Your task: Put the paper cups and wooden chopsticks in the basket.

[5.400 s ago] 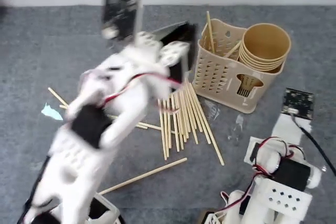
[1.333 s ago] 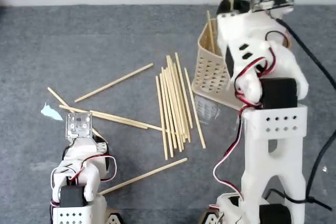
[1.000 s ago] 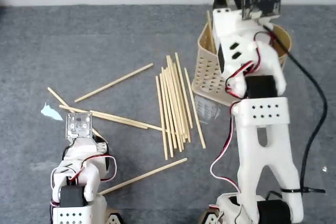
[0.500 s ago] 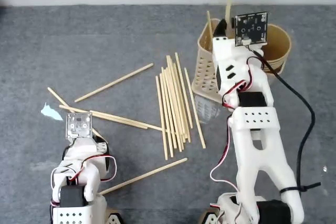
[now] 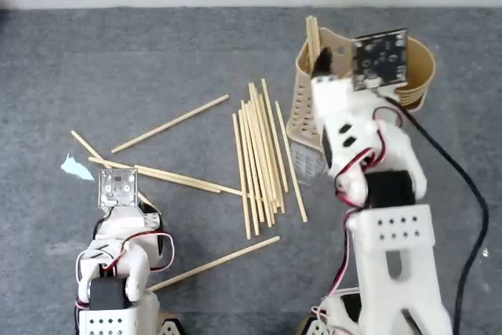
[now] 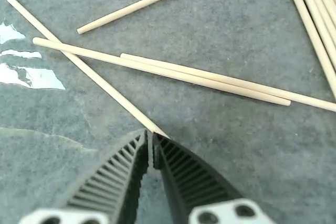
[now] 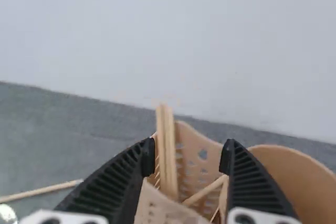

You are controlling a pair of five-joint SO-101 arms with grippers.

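My right gripper (image 7: 185, 158) is open above the near rim of the beige basket (image 5: 306, 119), with nothing between its fingers. Two wooden chopsticks (image 7: 166, 145) stand upright against the basket's wall (image 7: 195, 153), just past the fingertips. A stack of paper cups (image 5: 421, 76) sits in the basket's right compartment. Several chopsticks (image 5: 263, 154) lie in a loose bundle on the grey mat left of the basket, and others (image 5: 169, 123) are scattered further left. My left gripper (image 6: 152, 136) is shut low over the mat, its tips touching the end of one loose chopstick (image 6: 84, 69).
Clear plastic wrappers lie by the basket's foot (image 5: 314, 166) and near my left gripper (image 6: 31, 74). A small blue scrap (image 5: 76, 168) lies at the mat's left. One chopstick (image 5: 216, 262) lies between the two arm bases.
My right arm has moved up and in over the basket. The chopstick it held upright is out of its fingers and stands in the basket. The left arm has come down low over the mat.
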